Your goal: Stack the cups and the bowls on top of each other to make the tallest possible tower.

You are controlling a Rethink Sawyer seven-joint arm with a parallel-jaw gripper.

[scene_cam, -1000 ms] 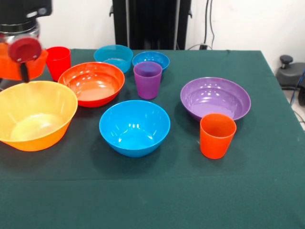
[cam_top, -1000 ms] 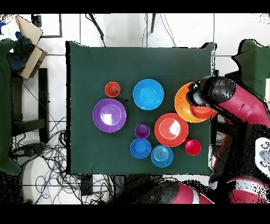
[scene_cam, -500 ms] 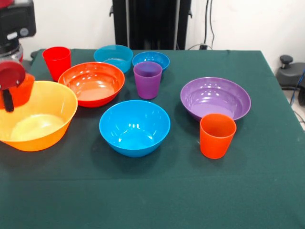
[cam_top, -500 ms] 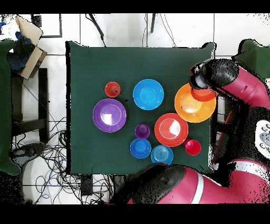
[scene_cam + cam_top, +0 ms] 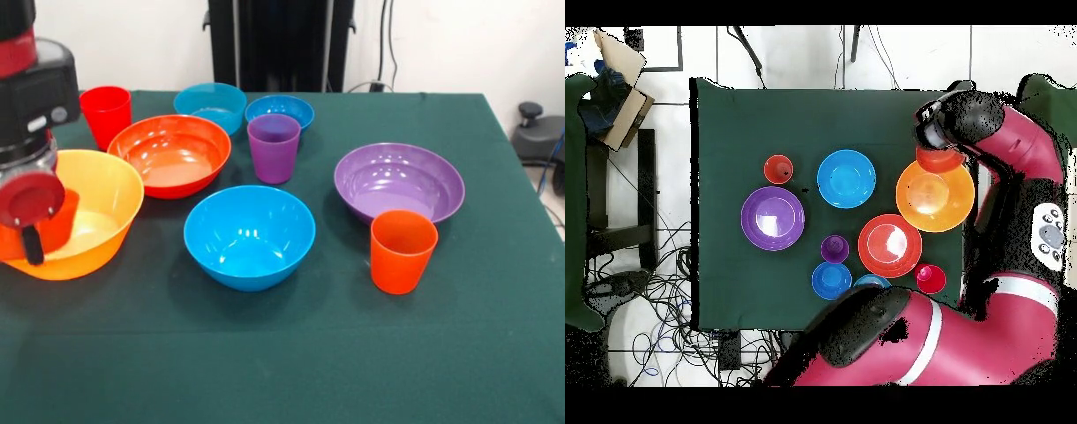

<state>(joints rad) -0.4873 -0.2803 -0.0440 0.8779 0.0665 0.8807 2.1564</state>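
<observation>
My gripper (image 5: 33,231) is shut on the small orange bowl (image 5: 58,221) and holds it over the near left rim of the large yellow-orange bowl (image 5: 101,196). From above, the gripper (image 5: 933,140) and small orange bowl (image 5: 938,160) sit at the edge of the yellow-orange bowl (image 5: 935,200). On the cloth stand the orange-red bowl (image 5: 170,155), medium blue bowl (image 5: 250,234), purple bowl (image 5: 399,181), teal bowl (image 5: 210,104) and small blue bowl (image 5: 279,110). The red cup (image 5: 106,113), purple cup (image 5: 273,146) and orange cup (image 5: 403,250) stand upright. No tower is in view; each piece sits alone.
The green table (image 5: 291,353) ends just left of the yellow-orange bowl. My red arm (image 5: 1025,190) reaches along the table's right side in the overhead view and covers part of the teal bowl (image 5: 865,284). Cardboard boxes (image 5: 615,85) lie off the table.
The gripper has carried the small orange bowl from over the yellow-orange bowl's far side to over its near left rim, and lower in the front view.
</observation>
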